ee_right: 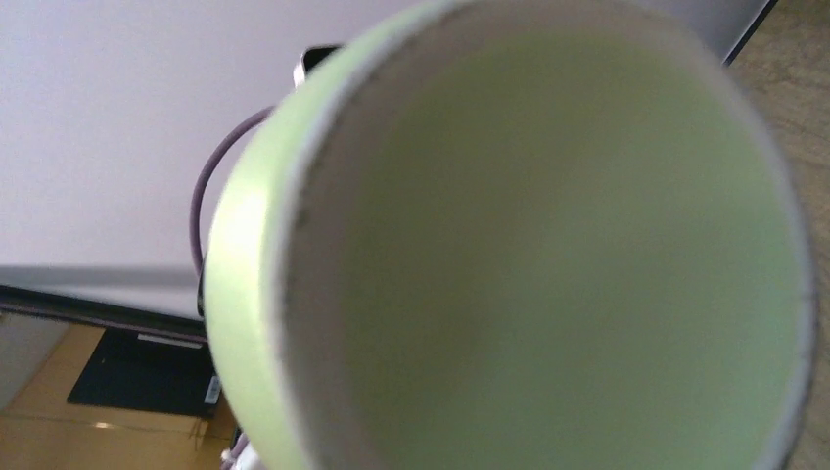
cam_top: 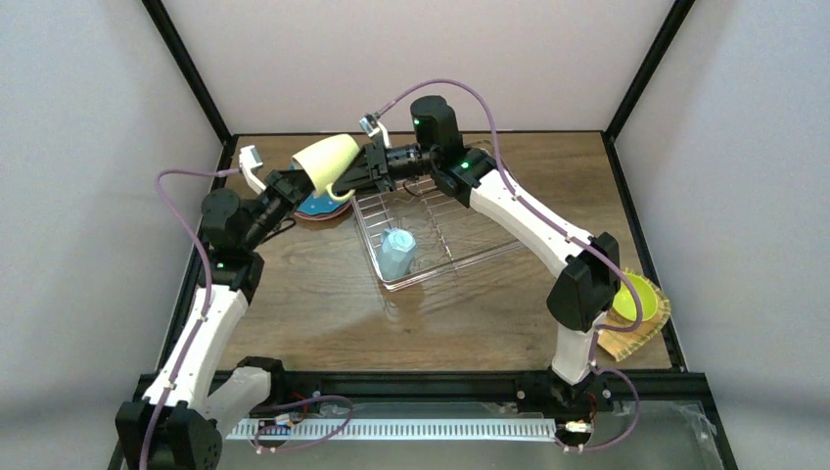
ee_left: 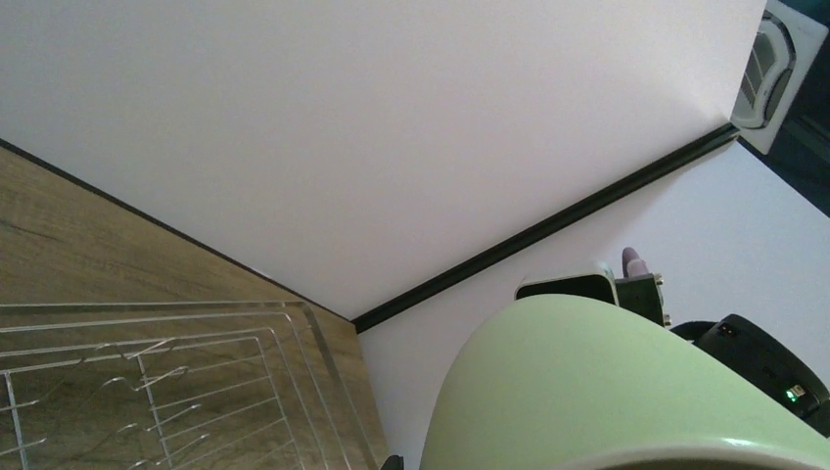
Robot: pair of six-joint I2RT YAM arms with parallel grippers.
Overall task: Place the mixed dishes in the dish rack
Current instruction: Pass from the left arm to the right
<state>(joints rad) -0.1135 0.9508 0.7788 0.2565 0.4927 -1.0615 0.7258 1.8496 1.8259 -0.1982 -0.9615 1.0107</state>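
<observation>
A pale green mug (cam_top: 327, 161) hangs tilted in the air above the table's back left. My left gripper (cam_top: 301, 183) is shut on its lower side, near the handle. In the left wrist view the mug (ee_left: 607, 392) fills the bottom right. My right gripper (cam_top: 359, 174) reaches in from the right and meets the mug near its base. Its fingers are hidden in the right wrist view, where the mug's underside fills the picture. The dish rack (cam_top: 460, 235) lies at the table's middle, with a light blue mug (cam_top: 398, 251) in its near left corner.
A blue dotted plate on a pink one (cam_top: 318, 207) lies under the raised mug, left of the rack. A lime bowl (cam_top: 634, 292) sits on a woven tan plate (cam_top: 641, 331) at the right edge. The rack's corner (ee_left: 147, 372) shows in the left wrist view.
</observation>
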